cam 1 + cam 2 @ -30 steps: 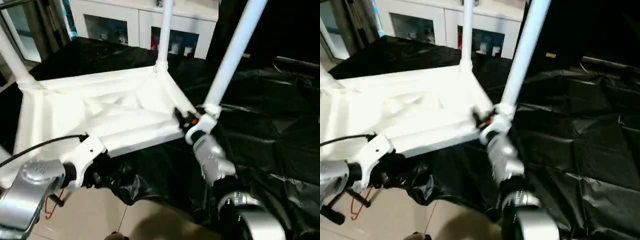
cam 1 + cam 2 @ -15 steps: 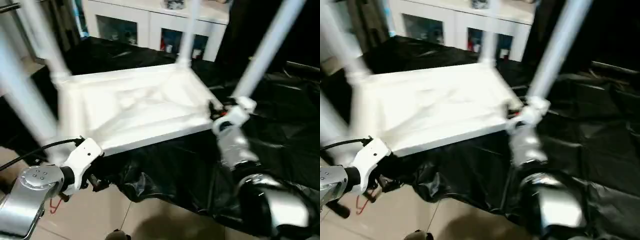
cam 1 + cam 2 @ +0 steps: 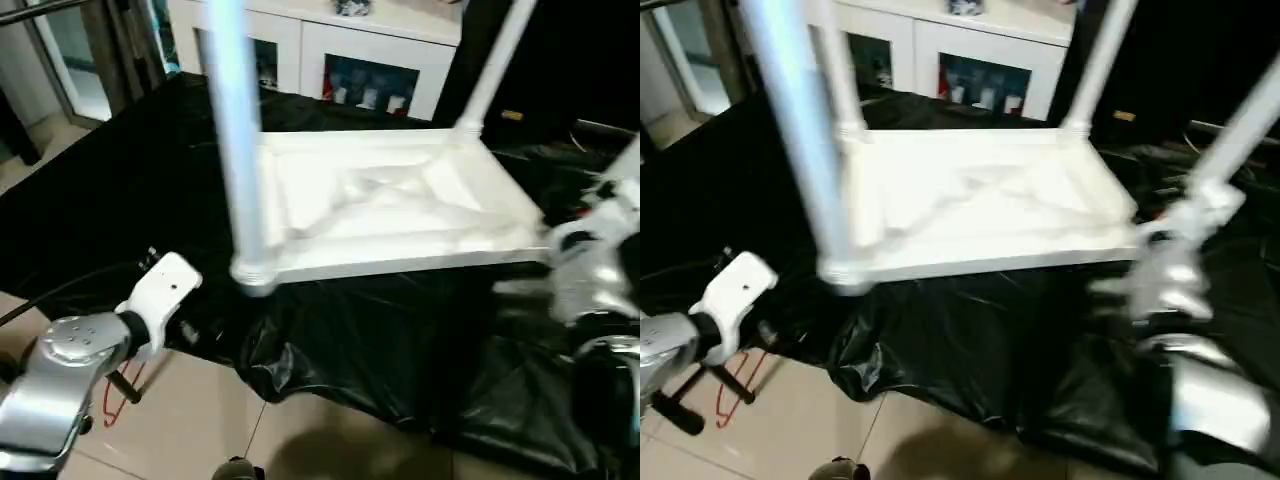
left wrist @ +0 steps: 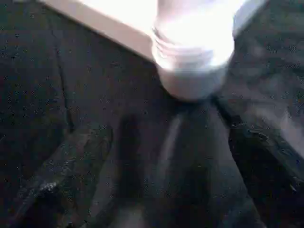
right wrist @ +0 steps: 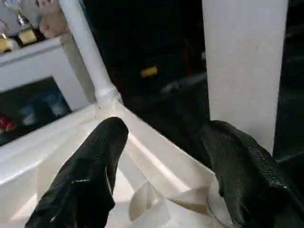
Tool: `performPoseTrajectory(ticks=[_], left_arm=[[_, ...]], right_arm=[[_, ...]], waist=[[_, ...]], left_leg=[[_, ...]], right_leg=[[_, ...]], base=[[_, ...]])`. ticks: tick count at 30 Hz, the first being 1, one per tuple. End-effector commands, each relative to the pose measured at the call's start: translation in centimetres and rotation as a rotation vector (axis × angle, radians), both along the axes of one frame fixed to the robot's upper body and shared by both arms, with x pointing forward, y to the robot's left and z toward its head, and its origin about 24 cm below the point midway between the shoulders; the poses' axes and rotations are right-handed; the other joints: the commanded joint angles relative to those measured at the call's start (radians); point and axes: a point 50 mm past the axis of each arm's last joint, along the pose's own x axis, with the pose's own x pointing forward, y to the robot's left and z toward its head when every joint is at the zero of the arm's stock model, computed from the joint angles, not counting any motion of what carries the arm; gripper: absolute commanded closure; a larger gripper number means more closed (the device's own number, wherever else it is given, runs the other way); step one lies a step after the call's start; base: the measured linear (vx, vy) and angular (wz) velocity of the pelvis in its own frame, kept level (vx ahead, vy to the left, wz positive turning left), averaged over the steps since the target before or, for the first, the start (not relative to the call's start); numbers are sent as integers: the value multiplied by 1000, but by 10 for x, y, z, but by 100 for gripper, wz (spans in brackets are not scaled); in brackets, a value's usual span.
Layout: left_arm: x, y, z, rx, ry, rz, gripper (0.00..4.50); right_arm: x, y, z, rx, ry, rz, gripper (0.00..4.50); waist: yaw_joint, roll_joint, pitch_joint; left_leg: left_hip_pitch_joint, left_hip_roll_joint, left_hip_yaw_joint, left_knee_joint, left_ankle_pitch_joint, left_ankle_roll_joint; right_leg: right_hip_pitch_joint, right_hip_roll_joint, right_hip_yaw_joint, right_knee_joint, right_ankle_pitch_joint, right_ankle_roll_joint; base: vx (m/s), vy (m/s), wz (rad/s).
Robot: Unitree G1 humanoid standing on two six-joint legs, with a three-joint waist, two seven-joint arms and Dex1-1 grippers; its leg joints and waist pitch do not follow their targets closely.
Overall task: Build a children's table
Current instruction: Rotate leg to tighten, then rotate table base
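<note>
The children's table lies upside down on a black sheet: its white ribbed tabletop (image 3: 400, 200) carries upright white legs. The near-left leg (image 3: 237, 150) stands in its corner socket (image 4: 194, 57), and another leg (image 3: 492, 60) rises at the far right corner. My left gripper (image 4: 166, 137) is open just short of that near-left socket, nothing between its fingers (image 4: 61, 175). My right gripper (image 5: 164, 128) is open at the near-right corner. The tabletop's rim shows in its gap, and the corner's leg (image 5: 244, 61) rises behind one finger (image 5: 242, 171).
A white glass-fronted cabinet (image 3: 380, 60) stands behind the table. The black sheet (image 3: 380, 350) hangs in folds over the front edge down to a tiled floor (image 3: 200, 430). A red wire item (image 3: 740, 385) lies on the floor below my left arm (image 3: 70, 360).
The table has swung to the right across the sheet, my right arm moving right with its corner. The near-left leg has come in front of my left gripper. The camera also shifted.
</note>
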Motion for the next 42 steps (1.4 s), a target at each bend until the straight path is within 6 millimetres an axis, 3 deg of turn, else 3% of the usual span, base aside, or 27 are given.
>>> performPoseTrajectory(ticks=[1,3,4,5,9,14,15,17,20,21,22,25,27,28,29,30,32,33,34,35,36,37,38,39,40,41,42], left_arm=[[4,0,3,-50,-77,43,3],[5,0,2,-72,-94,65,3],[6,-2,2,-138,-158,114,3],[8,-4,5,-211,-240,167,3],[8,-2,3,-246,-306,241,3],[2,-1,-4,-377,-367,317,3],[2,-1,-4,-377,-367,317,3],[-5,-6,-14,-453,-365,326,3],[-10,-10,-25,-439,-347,348,3],[-13,-10,-31,-438,-349,380,3],[-15,-10,-33,-449,-355,401,3],[-18,-12,-36,-454,-369,405,3],[-20,-16,-39,-456,-373,385,3],[-22,-21,-40,-466,-384,371,3],[-22,-21,-40,-466,-384,371,3],[-23,-25,-39,-476,-393,362,3],[-23,-28,-37,-500,-405,369,3],[-23,-28,-37,-500,-406,366,3],[-22,-29,-35,-500,-406,354,3],[-21,-30,-33,-508,-407,334,3],[-19,-29,-31,-514,-409,323,3],[-18,-28,-29,-517,-412,316,3],[-15,-27,-27,-535,-412,300,3],[-14,-26,-26,-535,-414,296,3],[-7,-21,-21,-529,-435,272,3],[-5,-19,-19,-530,-444,268,3],[2,-16,-15,-537,-456,266,3]], right_arm=[[-1,9,-9,-37,16,102,150],[-1,13,-10,-46,13,136,150],[-1,23,-15,-105,15,233,150],[-4,35,-20,-169,16,328,150],[-11,44,-26,-207,-4,391,150],[-36,58,-41,-196,-55,425,150],[-36,58,-41,-196,-55,425,150],[-59,67,-52,-201,-55,411,150],[-75,71,-55,-206,-52,387,150],[-81,73,-56,-210,-47,371,150],[-85,74,-57,-215,-42,363,150],[-89,75,-59,-221,-29,351,150],[-93,75,-59,-217,-25,338,150],[-95,74,-57,-203,-26,319,150],[-95,74,-57,-203,-26,319,150],[-96,71,-54,-206,-21,298,150],[-95,67,-53,-213,-12,280,150],[-94,67,-53,-216,-5,278,150],[-92,67,-51,-220,2,278,150],[-91,68,-49,-217,2,281,150],[-90,70,-49,-206,3,274,150],[-90,71,-49,-198,4,268,150],[-89,74,-51,-185,4,270,150],[-88,76,-52,-184,5,274,150],[-87,87,-55,-181,12,312,150],[-87,91,-56,-186,16,329,150],[-87,99,-60,-186,34,359,150]], waist=[[-7,17,-66],[-13,15,-67],[-17,21,-67],[-20,21,-67],[-18,18,-68],[-12,21,-70],[-11,30,-70],[-13,44,-64],[-17,33,-63],[-18,34,-63],[-21,43,-62],[-34,40,-56],[-39,41,-57],[-43,34,-56],[-43,35,-56],[-44,30,-56],[-45,33,-56],[-48,16,-55],[-43,23,-56],[-46,4,-56],[-43,0,-57],[-41,11,-58],[-43,11,-58],[-45,-5,-58],[-38,3,-59],[-41,-4,-59],[-44,-20,-60]], left_leg=[[28,9,-12,-64,-335,-27],[21,9,-12,-64,-324,-16],[19,10,-12,-62,-311,-3],[17,11,-12,-62,-306,3],[24,16,-13,-64,-304,19],[29,22,-14,-68,-293,20],[28,21,-16,-70,-291,19],[32,23,-18,-78,-356,0],[27,20,-18,-81,-376,-1],[27,19,-19,-81,-377,-2],[29,20,-21,-83,-401,-7],[31,17,-23,-85,-451,-19],[32,18,-25,-88,-462,-23],[28,19,-26,-91,-449,-16],[29,18,-25,-90,-450,-14],[28,18,-25,-90,-450,-12],[30,20,-25,-90,-460,-16],[28,20,-23,-90,-460,-14],[28,19,-23,-88,-445,-13],[27,18,-20,-86,-441,-7],[27,18,-20,-86,-426,-3],[29,19,-21,-87,-424,-7],[29,20,-21,-88,-426,-11],[27,19,-20,-88,-425,-11],[33,19,-20,-88,-425,-15],[32,20,-19,-89,-427,-17],[27,21,-21,-92,-419,-22]], right_leg=[[35,-31,26,-77,-152,-190],[39,-33,26,-79,-162,-196],[38,-35,26,-82,-183,-201],[39,-34,25,-87,-187,-201],[33,-32,25,-89,-192,-196],[31,-31,29,-86,-165,-178],[31,-30,29,-85,-162,-177],[26,-29,31,-96,-194,-163],[29,-30,32,-103,-234,-132],[28,-30,32,-104,-252,-123],[24,-32,33,-109,-308,-101],[16,-34,32,-126,-423,-65],[16,-33,32,-129,-436,-61],[18,-33,32,-131,-434,-51],[15,-33,33,-131,-434,-50],[15,-34,33,-130,-442,-50],[11,-33,33,-132,-443,-48],[12,-32,32,-133,-448,-45],[11,-34,34,-130,-446,-41],[10,-32,35,-132,-448,-37],[10,-34,36,-130,-449,-32],[7,-35,37,-128,-439,-35],[7,-34,37,-128,-429,-36],[8,-33,36,-127,-424,-35],[2,-33,38,-125,-406,-40],[2,-31,38,-124,-392,-43],[10,-31,36,-119,-361,-48]], base=[[0,0,0],[0,0,0],[0,0,0],[0,0,0],[0,0,0],[0,0,0],[0,0,0],[0,0,0],[0,0,0],[0,0,0],[0,0,0],[0,0,0],[0,0,0],[0,0,0],[0,0,0],[0,0,0],[0,0,0],[0,0,0],[0,0,0],[0,0,0],[0,0,0],[0,0,0],[0,0,0],[0,0,0],[0,0,0],[0,0,0],[0,0,0]])
